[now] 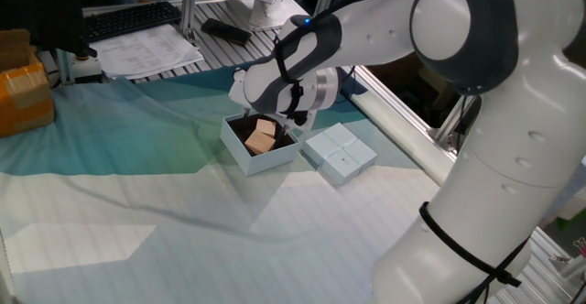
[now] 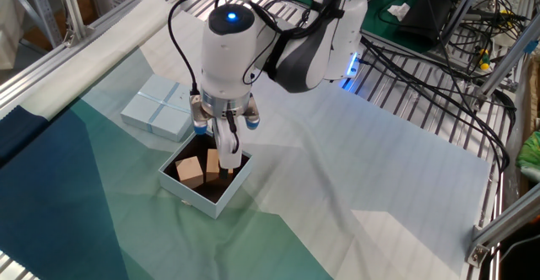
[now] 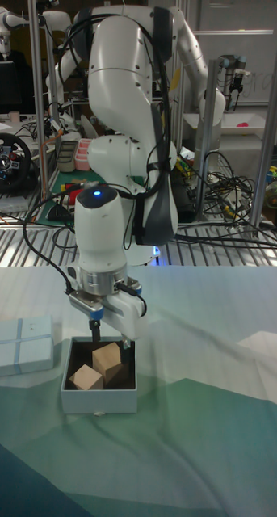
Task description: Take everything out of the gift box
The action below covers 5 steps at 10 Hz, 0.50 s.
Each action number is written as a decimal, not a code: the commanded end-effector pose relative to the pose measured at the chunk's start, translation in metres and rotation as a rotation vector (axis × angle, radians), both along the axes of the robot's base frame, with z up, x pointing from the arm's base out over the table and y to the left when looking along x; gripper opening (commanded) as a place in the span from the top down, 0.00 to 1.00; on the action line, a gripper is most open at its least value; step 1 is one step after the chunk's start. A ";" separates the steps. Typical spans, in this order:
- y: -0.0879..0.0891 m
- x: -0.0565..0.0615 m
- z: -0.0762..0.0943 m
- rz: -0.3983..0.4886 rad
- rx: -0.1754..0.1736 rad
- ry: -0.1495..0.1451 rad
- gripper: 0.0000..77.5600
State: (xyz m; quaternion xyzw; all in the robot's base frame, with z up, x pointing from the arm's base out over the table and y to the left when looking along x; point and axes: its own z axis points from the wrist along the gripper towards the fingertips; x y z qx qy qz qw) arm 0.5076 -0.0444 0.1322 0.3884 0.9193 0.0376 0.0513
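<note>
Gripper (image 3: pixel 111 339) lowered into the gift box (image 3: pixel 99 399) on the teal cloth (image 3: pixel 195 452), fingers spread around one wooden cube (image 3: pixel 108 361) — not clamped, second cube (image 3: pixel 86 377) beside it, lid (image 3: pixel 23 345) nearby.

Gift box (image 3: pixel 98 400): you see pale blue-white walls and a dark brown inside.
Cubes: you have 2, both light tan wood, one (image 3: pixel 86 377) a shade paler than the other (image 3: pixel 108 360).
Lid (image 1: pixel 340 152): pale blue, with a cross-shaped ribbon.
Cloth (image 2: pixel 337 170): you get white, teal-green and dark blue patches.
Arm (image 3: pixel 126 65): white shells with dark grey joints; a blue light (image 2: pixel 232 15) glows on the wrist.
Gripper (image 3: pixel 108 339): white body, dark fingers.
Carton (image 1: pixel 23 93): orange-brown, glossy tape.
Keyboard (image 1: pixel 128 18): black.
</note>
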 end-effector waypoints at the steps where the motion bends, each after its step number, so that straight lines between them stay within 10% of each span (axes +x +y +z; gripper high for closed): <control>1: 0.000 0.000 -0.008 -0.022 0.001 -0.003 0.00; 5: -0.001 0.000 -0.017 -0.047 0.003 -0.003 0.00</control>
